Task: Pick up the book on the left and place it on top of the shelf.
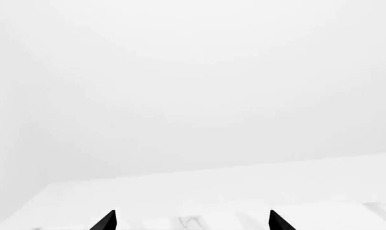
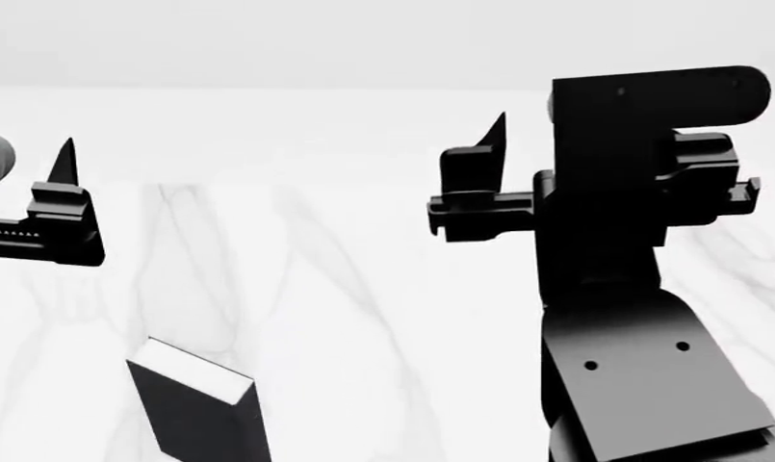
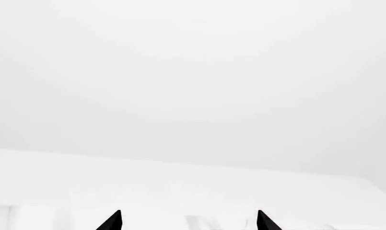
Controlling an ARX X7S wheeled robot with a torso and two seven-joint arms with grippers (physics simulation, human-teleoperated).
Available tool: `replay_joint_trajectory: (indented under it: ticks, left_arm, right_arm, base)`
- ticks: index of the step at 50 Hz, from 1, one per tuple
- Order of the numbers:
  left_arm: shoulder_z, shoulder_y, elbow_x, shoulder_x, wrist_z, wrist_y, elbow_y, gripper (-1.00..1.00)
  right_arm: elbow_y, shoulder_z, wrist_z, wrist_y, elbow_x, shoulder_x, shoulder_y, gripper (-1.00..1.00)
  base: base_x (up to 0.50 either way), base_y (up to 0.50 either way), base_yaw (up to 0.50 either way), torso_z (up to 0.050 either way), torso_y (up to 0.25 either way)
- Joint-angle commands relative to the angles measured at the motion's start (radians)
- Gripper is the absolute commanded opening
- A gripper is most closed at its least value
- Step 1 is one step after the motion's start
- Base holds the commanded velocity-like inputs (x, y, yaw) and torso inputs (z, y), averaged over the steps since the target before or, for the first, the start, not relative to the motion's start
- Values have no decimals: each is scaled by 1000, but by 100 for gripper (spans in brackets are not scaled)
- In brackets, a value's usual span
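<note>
Head cam looks fwd and down over the white marbled table (image 2: 361, 289) from close above, both arms in view, while each wrist cam looks level past its own fingertips across the far table edge to the blank wall; all three share the tabletop.

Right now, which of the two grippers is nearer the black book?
The left gripper, jaws open: the head view shows the book below it at the left, while the right gripper sits well off to the other side.
</note>
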Motion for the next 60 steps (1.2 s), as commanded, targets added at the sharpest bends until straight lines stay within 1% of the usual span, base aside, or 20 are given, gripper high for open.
replay_joint_trajectory:
  ticks: [1,3,4,6,7,8,9,13,14,15,17,18,22,28,35,36,38,40,41,60]
  left_arm:
    - [-1,2,-5,-2,-2,1,0,100]
    - [0,3,-6,-2,-4,0,1,100]
    - [0,4,-6,-2,-4,1,0,100]
    - [0,4,-7,-2,-4,2,-2,100]
    - [1,4,-6,-2,-4,3,-3,100]
    - [1,3,-7,-2,-5,3,-4,100]
    - [2,2,-7,-3,-5,1,-3,100]
    - [1,-1,-8,-7,-6,0,-4,100]
    - [0,-2,-8,-8,-6,-1,-5,100]
    - [0,-2,-9,-8,-6,-1,-5,100]
    - [-1,-1,-10,-8,-7,-1,-4,100]
    - [1,1,-9,-8,-7,3,-7,100]
    - [2,1,-9,-9,-7,6,-11,100]
    - [5,-2,-10,-10,-7,8,-15,100]
    - [4,1,-12,-12,-8,12,-20,100]
    - [5,1,-12,-12,-9,12,-20,100]
    - [6,2,-12,-14,-10,10,-18,100]
    - [6,2,-13,-14,-11,9,-16,100]
    - [6,2,-14,-14,-12,8,-16,100]
    - [9,4,-19,-17,-16,12,-20,100]
  right_arm:
    - [12,-13,-2,23,8,5,8,100]
    - [14,-21,-32,36,29,12,13,100]
    - [37,-89,-14,61,-6,30,33,100]
    - [53,-102,-39,50,6,33,41,100]
    - [71,-136,-46,37,-7,45,55,100]
    - [96,-171,-132,24,32,64,77,100]
    - [103,-177,-147,28,40,67,83,100]
    - [151,-296,-237,-17,30,112,127,100]
    - [170,-308,-291,-11,60,117,141,100]
    - [171,-308,-291,-11,60,117,142,100]
    - [209,-333,-353,-27,80,125,163,100]
    - [226,-358,-421,-18,111,136,177,100]
    - [231,-378,-471,-53,126,146,184,100]
    - [272,-424,-544,-33,151,147,215,100]
    - [286,-459,-586,-63,158,149,210,100]
    - [293,-456,-592,-46,169,144,211,100]
    - [269,-478,-624,-92,169,161,194,100]
    - [264,-479,-644,-68,191,163,195,100]
    - [270,-488,-646,-39,195,160,204,100]
    - [227,-521,-655,-35,214,163,163,100]
  base:
    - [0,0,0,0,0]
    - [0,0,0,0,0]
    - [0,0,0,0,0]
    - [0,0,0,0,0]
    - [0,0,0,0,0]
    - [0,0,0,0,0]
    - [0,0,0,0,0]
    - [0,0,0,0,0]
    - [0,0,0,0,0]
    - [0,0,0,0,0]
    - [0,0,0,0,0]
    - [0,0,0,0,0]
    - [0,0,0,0,0]
    - [0,0,0,0,0]
    - [0,0,0,0,0]
    - [0,0,0,0,0]
    - [0,0,0,0,0]
    - [0,0,0,0,0]
    - [0,0,0,0,0]
    - [0,0,0,0,0]
